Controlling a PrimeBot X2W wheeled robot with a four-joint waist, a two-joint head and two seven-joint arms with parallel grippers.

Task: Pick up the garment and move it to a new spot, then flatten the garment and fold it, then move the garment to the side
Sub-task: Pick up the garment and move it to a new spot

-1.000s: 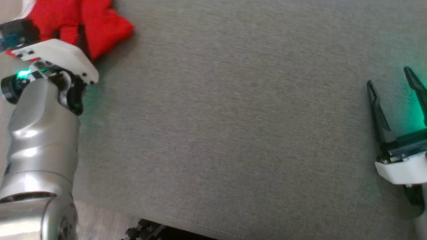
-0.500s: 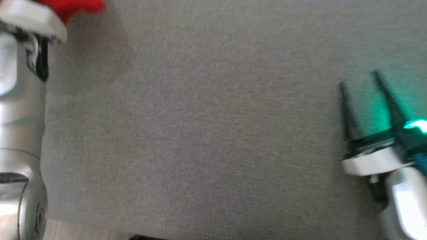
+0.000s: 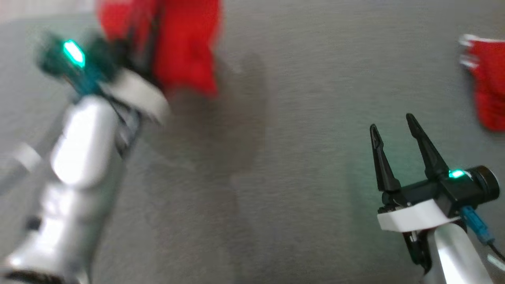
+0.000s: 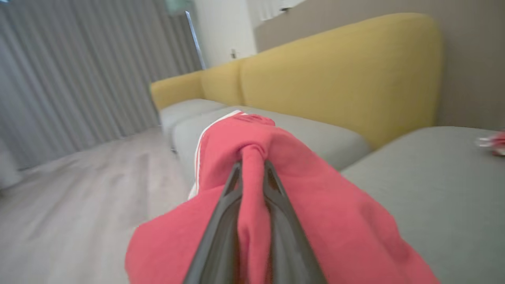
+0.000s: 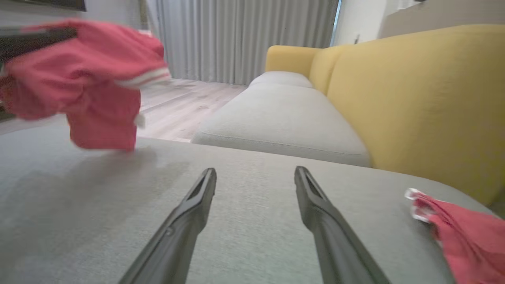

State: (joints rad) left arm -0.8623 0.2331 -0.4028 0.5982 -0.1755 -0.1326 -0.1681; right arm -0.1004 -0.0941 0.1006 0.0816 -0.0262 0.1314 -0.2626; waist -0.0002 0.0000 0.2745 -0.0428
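1. Orientation: the garment [image 5: 98, 90] hangs from the left pincer [image 4: 252, 165] at the left of the grey cushion [image 3: 296, 157]. In the right wrist view its bulk spreads sideways at pincer height and one lobe droops straight down toward the cushion. In the left wrist view a pinched ridge of cloth runs lengthwise between the two fingers, and the rest drapes off to both sides.
2. Left pincer: nearly closed, clamped on that ridge of cloth.
3. Right pincer [image 5: 255, 172]: fingers spread wide, holding nothing, low over the cushion at its right side.
4. Hidden or unclear:
   - The head view is smeared around the left arm, and the left fingers are only dark streaks against the cloth there.
   - The garment is cut off by the top edge of the head view and the bottom edge of the left wrist view.
   - Whether the drooping lobe touches the cushion cannot be told; a shadow lies under it.
   - A second red piece [image 3: 489, 90] lies on the cushion, cut off by the right edge.
5. Appearance: red, soft, crumpled into folds, with thin white stripes along one edge.
6. Surroundings: yellow sofa back [image 5: 414, 98].
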